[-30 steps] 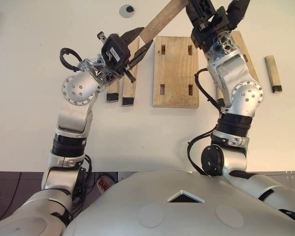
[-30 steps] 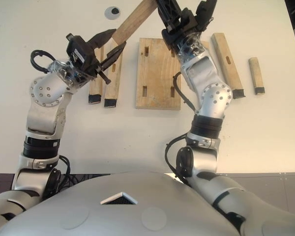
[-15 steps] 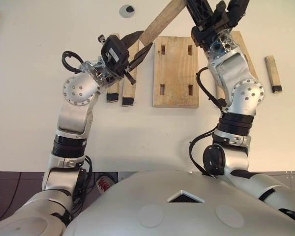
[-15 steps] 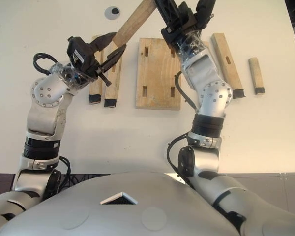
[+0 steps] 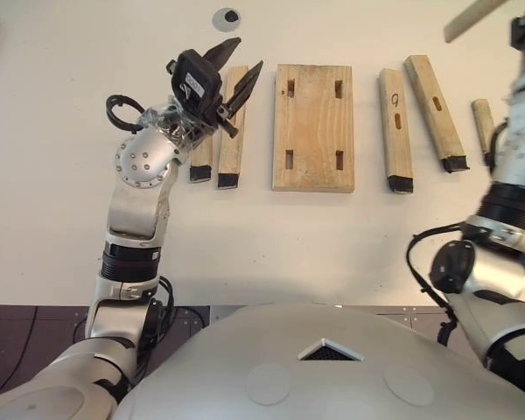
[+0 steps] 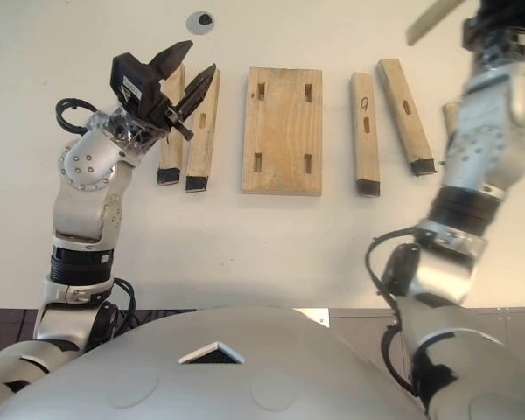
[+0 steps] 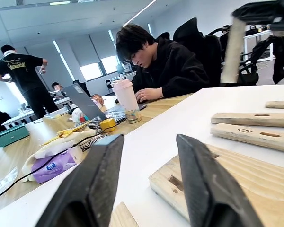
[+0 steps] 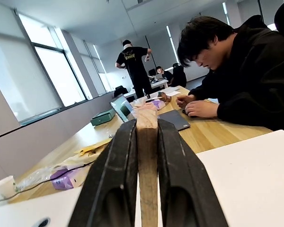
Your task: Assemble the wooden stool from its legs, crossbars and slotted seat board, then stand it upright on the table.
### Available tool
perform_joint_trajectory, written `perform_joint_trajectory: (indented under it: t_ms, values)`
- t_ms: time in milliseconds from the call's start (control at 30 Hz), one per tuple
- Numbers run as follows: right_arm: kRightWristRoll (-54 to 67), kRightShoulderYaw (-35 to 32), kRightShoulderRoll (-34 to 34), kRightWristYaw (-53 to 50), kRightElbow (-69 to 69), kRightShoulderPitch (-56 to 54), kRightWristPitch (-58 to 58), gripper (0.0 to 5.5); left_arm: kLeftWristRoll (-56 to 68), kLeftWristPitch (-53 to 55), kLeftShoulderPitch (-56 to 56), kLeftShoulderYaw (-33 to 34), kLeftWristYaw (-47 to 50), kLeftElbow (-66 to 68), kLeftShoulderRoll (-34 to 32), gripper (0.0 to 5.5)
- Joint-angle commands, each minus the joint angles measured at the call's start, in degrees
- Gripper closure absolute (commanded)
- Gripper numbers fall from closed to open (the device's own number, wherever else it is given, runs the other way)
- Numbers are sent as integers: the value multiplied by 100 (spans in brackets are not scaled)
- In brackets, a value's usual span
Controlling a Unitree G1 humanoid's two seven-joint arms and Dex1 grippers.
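– White table (image 5: 70, 219), seen from the head camera: what is lying on it?
– The slotted seat board (image 5: 313, 127) is lying flat at the centre, slots facing up. The inner left leg (image 5: 232, 131) and the outer left leg (image 5: 200, 166) are lying side by side just beside its left edge. The inner right leg (image 5: 394, 131) and the outer right leg (image 5: 436, 114) are lying near its right edge, slightly apart from each other. A short crossbar (image 5: 480, 118) is lying farther right, partly hidden by the right arm (image 5: 516, 166). A grey disc (image 5: 227, 17) is sitting on the far side, beyond the left legs.
– And the tools in that view?
– The left gripper (image 5: 249, 51) is hovering over the far ends of the two left legs, its fingers spread and grasping nothing. A wooden piece (image 5: 475, 19) is being held in the air over the far right part of the table.
– Left wrist view?
– The two dark fingers (image 7: 97, 179) are standing wide apart. A corner of the seat board is lying just beyond them, and the two right legs are lying past it.
– Right wrist view?
– The right gripper (image 8: 146, 125) is clamping the wooden piece end-on between its fingers (image 8: 113, 179), both pressing against the wood. Office windows (image 8: 52, 75) are showing behind.
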State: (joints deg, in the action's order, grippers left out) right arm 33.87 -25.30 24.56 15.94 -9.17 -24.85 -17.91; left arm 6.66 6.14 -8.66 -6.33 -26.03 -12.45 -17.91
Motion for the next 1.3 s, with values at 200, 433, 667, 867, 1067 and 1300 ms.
perform_joint_trajectory:
  t_ms: [200, 433, 667, 867, 1067, 1300]
  values:
    - [873, -1025, 592, 334, -43, 751, -1255, 511, 26, 139, -23, 685, 794, 211, 238, 432]
    - [617, -660, 306, 513, -396, 630, -887, 511, -115, 9, -233, 502, 661, 469, 254, 432]
    - [-201, -197, 36, 899, -2090, 191, 469, 511, -156, -17, -248, 362, 556, 533, 265, 432]
    - [-438, 31, -145, 1069, -2582, 107, 894, 511, -163, -12, -285, 300, 470, 597, 264, 432]
    - [-1280, 728, -51, 1162, -2241, 605, 1715, 511, -178, -30, -247, 304, 536, 592, 320, 432]
    - [-1449, 926, -657, 649, -1898, 1723, 2034, 512, -197, -67, -152, 327, 689, 570, 441, 432]
